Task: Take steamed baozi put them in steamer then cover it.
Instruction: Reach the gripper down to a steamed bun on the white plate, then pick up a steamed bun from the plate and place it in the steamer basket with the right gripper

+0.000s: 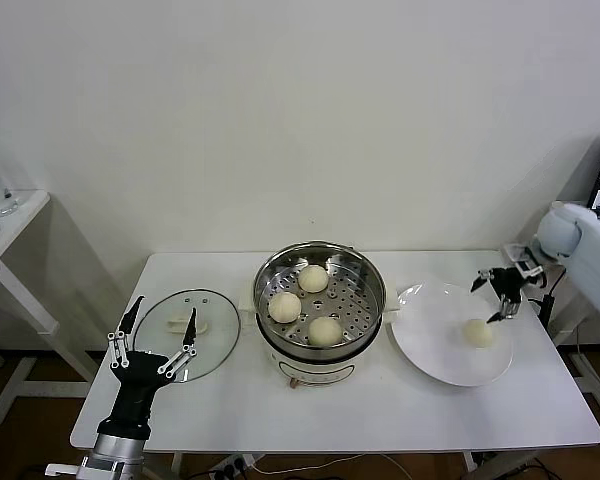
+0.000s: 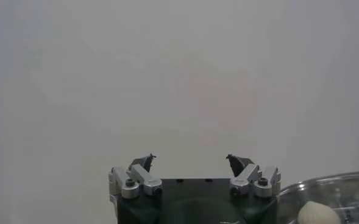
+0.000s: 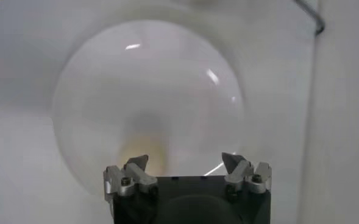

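Bun [image 1: 478, 333] near plate [image 1: 430, 350] rim

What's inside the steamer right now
Three baozi sit on the perforated tray inside the open steamer. What lies beneath the tray is hidden. The fourth baozi is on the white plate; the cover lies on the table.

Shiny steel steamer [image 1: 320, 300], glass cover [image 1: 187, 333]
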{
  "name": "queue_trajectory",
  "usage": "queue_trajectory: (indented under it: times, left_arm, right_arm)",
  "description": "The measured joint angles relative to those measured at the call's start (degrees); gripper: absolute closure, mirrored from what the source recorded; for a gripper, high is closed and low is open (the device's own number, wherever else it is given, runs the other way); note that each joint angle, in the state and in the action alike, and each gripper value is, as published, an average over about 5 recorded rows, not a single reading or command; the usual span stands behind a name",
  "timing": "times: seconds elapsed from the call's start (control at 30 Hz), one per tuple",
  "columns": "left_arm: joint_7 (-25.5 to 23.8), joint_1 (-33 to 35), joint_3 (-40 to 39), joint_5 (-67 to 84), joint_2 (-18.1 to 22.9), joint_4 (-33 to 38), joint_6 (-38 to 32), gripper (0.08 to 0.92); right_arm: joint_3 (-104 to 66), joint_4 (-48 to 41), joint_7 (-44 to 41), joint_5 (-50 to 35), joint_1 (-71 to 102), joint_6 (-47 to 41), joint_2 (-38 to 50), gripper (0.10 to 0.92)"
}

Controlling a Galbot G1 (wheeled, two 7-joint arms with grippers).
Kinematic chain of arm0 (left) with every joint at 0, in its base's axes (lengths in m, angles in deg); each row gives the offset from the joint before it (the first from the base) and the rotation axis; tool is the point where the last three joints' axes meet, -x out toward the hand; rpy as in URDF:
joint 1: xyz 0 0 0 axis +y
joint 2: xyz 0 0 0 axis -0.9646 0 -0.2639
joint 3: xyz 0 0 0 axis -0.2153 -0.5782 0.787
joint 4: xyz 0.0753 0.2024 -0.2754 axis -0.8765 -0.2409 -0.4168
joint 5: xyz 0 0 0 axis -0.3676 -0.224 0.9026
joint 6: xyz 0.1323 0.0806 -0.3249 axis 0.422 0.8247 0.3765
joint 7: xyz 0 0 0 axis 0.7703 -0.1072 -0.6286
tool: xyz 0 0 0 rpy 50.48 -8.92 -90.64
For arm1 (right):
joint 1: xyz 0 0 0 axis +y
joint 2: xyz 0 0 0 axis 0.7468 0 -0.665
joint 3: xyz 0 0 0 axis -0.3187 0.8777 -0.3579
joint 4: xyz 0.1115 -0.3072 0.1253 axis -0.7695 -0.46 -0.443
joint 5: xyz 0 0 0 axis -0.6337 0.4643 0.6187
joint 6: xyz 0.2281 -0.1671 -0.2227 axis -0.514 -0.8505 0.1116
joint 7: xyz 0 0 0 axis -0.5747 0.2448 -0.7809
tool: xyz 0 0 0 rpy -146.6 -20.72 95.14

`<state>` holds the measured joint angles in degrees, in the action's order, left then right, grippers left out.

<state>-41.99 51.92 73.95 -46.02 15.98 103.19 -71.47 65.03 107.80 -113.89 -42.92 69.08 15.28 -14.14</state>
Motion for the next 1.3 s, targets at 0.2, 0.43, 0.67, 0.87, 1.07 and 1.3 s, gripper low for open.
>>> queue_trajectory:
  times: [0.2,0.43,0.67,0.87,1.07,1.3]
  left_arm:
    - [-0.06,-0.03,-0.21,-0.04,0.12,-0.24,-0.06,0.177]
    - [-0.05,0.01,-0.22,-0.04,0.11,-0.27,-0.09,0.177]
    - [0.04,-0.06,-0.23,-0.04,0.16,-0.47,-0.19,0.177]
    - [0.13,-0.20,-0.27,-0.05,0.19,-0.50,-0.23,0.177]
    - [0.22,-0.35,-0.29,-0.04,0.06,-0.41,-0.27,0.177]
    - [0.30,-0.75,-0.85,-0.03,-0.30,-0.43,-0.27,0.177]
  right_arm:
    - [-2.02,-2.54,0.50,1.00,3.11,-0.39,-1.37,0.203]
    - [-2.95,-4.46,0.68,2.27,4.68,-0.68,-2.64,0.203]
    - [-3.57,-5.64,0.70,3.49,5.47,-0.83,-3.69,0.268]
    - [-3.52,-5.98,0.68,3.85,5.41,-0.88,-4.07,0.375]
    - [-2.08,-4.99,-0.30,3.26,3.49,-1.19,-3.58,0.389]
    - [3.29,0.22,-3.25,-0.65,-3.83,-3.53,-2.94,0.389]
